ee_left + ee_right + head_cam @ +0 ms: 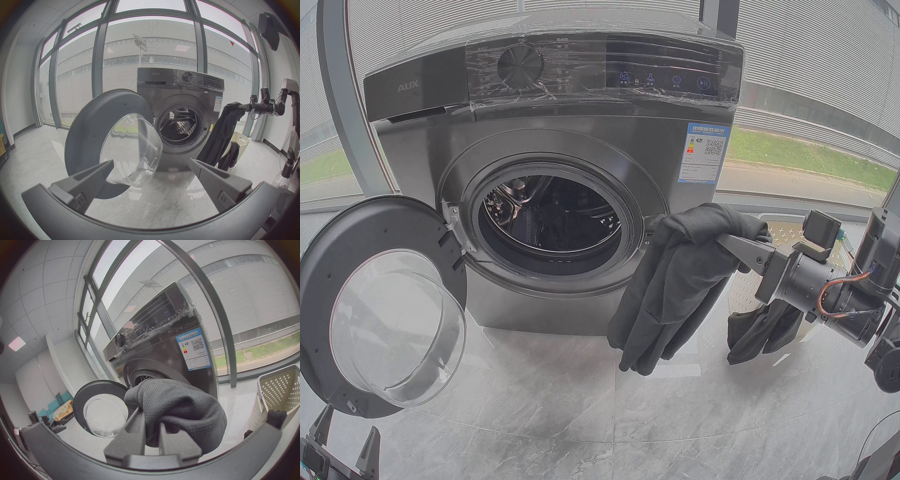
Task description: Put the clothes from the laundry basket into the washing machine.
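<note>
My right gripper (730,242) is shut on a dark grey garment (675,281), held up just right of the washing machine (550,125) opening. The cloth hangs in long folds toward the floor. In the right wrist view the fingers (137,427) pinch the bunched garment (184,408). The drum (550,219) is open, with dark fabric inside. The white laundry basket (781,234) stands behind my right arm, another dark piece (762,331) draped over its rim. My left gripper (345,437) is held up well above the floor at the front left, open and holding nothing (150,173).
The round door (381,306) is swung wide to the left of the machine, just ahead of my left gripper. Glass walls stand behind and beside the machine. Bare marble floor (562,400) stretches in front.
</note>
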{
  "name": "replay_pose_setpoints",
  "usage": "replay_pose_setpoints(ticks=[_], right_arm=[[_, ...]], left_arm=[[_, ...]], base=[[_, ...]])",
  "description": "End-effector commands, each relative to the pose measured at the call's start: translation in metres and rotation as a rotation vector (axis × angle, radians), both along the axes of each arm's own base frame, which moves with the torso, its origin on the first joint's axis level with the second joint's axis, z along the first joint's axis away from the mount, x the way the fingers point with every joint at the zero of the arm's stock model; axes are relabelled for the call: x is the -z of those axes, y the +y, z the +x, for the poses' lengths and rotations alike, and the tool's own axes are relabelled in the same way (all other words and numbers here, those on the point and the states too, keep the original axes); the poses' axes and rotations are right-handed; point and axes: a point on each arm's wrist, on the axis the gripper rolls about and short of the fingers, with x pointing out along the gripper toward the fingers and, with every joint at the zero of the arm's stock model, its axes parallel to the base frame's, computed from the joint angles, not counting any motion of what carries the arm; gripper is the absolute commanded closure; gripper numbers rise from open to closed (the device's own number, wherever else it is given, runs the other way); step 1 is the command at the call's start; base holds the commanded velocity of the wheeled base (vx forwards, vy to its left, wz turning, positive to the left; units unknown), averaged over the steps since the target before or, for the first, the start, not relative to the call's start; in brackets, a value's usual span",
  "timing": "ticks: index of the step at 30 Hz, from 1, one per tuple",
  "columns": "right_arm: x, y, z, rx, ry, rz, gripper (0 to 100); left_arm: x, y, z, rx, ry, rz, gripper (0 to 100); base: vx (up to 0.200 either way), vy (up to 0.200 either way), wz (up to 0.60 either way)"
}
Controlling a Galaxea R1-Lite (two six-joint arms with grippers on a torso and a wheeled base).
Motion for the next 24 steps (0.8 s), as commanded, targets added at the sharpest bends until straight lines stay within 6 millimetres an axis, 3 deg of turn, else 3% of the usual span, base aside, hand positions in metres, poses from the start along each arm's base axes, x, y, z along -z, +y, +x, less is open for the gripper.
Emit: replay_pose_setpoints(ticks=[1,8,24], right_arm=[[0.002,0.0,-0.001,0.055,0.009,-0.003,100],[0.007,0.002,-0.007,0.109,0.027,-0.015,100],[0.018,0.007,-0.016,0.084,0.042,-0.057,100]], left_arm=[[0.004,0.0,0.0,-0.002,-0.002,0.0,0],[0.005,0.0,0.0,-0.002,0.0,0.001,0],[0.005,0.0,0.0,-0.007,-0.002,0.021,0]], base=[[0.0,0.2,0.0],[0.0,0.2,0.0],[0.0,0.0,0.0]])
